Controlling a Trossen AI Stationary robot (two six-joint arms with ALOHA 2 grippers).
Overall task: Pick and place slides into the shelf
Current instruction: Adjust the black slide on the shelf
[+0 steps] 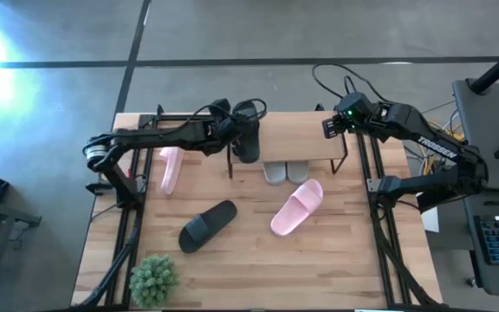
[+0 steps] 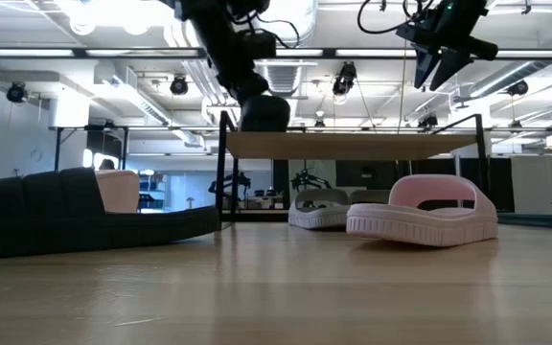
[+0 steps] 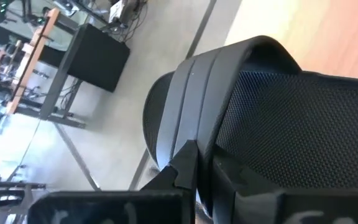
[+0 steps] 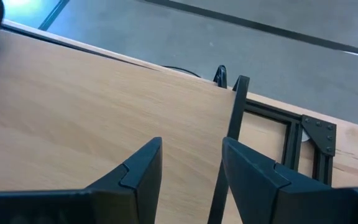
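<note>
The left wrist view shows the left gripper [image 3: 194,171] clamped on a black slide [image 3: 253,112]; right gripper [image 4: 191,165] gapes empty above the shelf [image 1: 306,143].

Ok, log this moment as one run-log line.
left gripper: shut on black slide at shelf top | right gripper: open, empty, over shelf's right end

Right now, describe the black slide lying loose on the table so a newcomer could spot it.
Start at the shelf at the table's far edge, then come forward and left. The black slide lies flat, alone, just past the small green plant; its neighbour to the right is pink.
</note>
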